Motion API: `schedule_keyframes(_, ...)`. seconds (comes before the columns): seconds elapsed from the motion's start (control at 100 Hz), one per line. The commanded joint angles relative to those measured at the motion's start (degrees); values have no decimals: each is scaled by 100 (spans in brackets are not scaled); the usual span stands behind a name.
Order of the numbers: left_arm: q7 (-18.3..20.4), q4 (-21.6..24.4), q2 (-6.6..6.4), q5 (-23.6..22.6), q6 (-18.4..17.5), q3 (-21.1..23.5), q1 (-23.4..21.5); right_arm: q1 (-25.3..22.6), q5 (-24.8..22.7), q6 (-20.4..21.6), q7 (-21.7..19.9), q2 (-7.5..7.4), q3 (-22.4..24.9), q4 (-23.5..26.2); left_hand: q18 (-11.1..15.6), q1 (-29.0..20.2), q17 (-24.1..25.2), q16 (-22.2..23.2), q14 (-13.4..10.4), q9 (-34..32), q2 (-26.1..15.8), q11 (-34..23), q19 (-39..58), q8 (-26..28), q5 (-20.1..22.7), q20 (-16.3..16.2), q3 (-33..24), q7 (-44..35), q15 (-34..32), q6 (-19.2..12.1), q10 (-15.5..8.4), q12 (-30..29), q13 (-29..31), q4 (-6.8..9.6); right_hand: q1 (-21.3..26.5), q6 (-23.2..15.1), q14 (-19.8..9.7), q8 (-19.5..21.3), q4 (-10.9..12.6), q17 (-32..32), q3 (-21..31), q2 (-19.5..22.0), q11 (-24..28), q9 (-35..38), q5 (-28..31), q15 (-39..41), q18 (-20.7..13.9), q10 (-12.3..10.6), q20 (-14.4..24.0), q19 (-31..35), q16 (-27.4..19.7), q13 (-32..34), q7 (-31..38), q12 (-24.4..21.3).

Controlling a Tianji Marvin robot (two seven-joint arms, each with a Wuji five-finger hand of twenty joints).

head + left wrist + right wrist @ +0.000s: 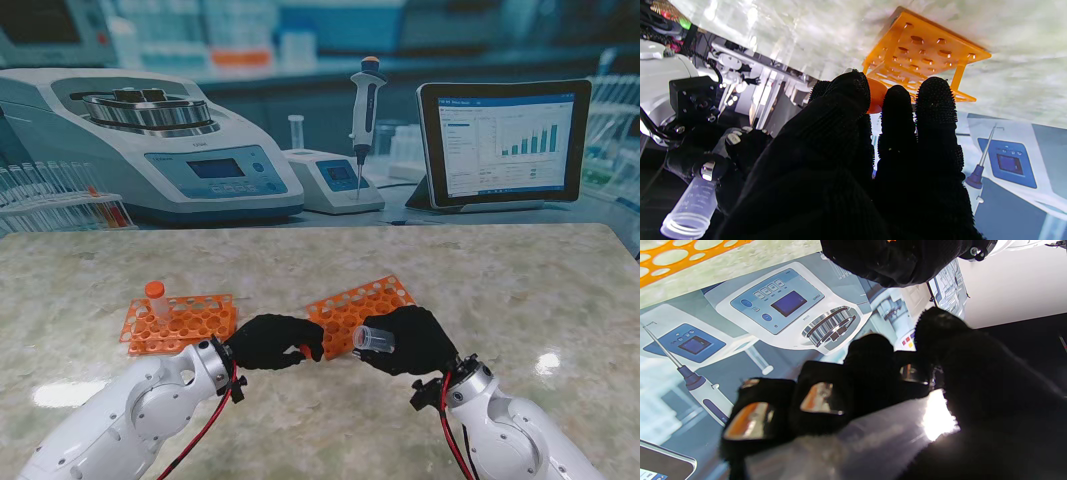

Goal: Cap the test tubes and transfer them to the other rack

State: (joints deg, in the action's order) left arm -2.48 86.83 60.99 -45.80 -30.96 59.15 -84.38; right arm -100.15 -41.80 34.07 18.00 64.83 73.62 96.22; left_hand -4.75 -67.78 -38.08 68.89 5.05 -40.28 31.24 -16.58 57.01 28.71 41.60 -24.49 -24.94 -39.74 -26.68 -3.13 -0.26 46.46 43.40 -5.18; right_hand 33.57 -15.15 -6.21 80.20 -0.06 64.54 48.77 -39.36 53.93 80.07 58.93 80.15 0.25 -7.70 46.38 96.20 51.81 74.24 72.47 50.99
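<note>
Left hand: the black-gloved left hand (272,341) hovered well above the marble-patterned table top (520,290), between the two racks, fingers curled in and pinching a small orange screw cap (875,96).
Cap in the fingers: the cap sat at the fingertips, the thumb (846,100) pressed on one side and a finger (896,103) on the other; only a sliver of orange showed from the stand's view.
Right hand: the black-gloved right hand (415,340) was wrapped around a clear plastic test tube (374,339), fingers closed together over its barrel.
Tube in the fingers: the tube lay roughly level, its open threaded mouth sticking out past the fingers toward the left hand; the rest of its length was hidden in the palm. In the left wrist view the same tube (690,210) showed its ringed mouth and printed scale marks.
Gap between cap and tube: the cap and the tube mouth were near each other but apart, not yet joined.
Left rack: an orange perforated plastic rack (185,322) stood on the table just beyond the left hand, with one capped tube (157,298) upright in its far left corner.
Right rack: a second orange perforated rack (355,305) lay at an angle just beyond both hands, its holes showing no tubes that I could make out.
</note>
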Motion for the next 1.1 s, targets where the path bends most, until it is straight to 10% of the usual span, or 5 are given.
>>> schedule_keyframes(0.0,-24,18,39,87,-19,14,20,-27,15,-21,-21,9,-21,-6,-57,-603,-32,93,-138,-50,-40,-315,-131,34,147,185,-323,-92,120,217,227,46,125,167,167,-479,-372,313,-70,434,-23,182,27,245,114,1024,-630,44,264,1806,357,149,266,101)
schedule_keyframes(1.09,-501,30,424,1704,-160,-62,153,55,96,-23,-200,-16,-99,-51,-129,-618,15,187,-102,-11,-48,-318,-188,39,162,139,-419,-68,191,283,270,1,104,136,178,-479,-372,313,-71,434,-24,177,25,245,114,1024,-630,50,264,1806,357,149,266,100)
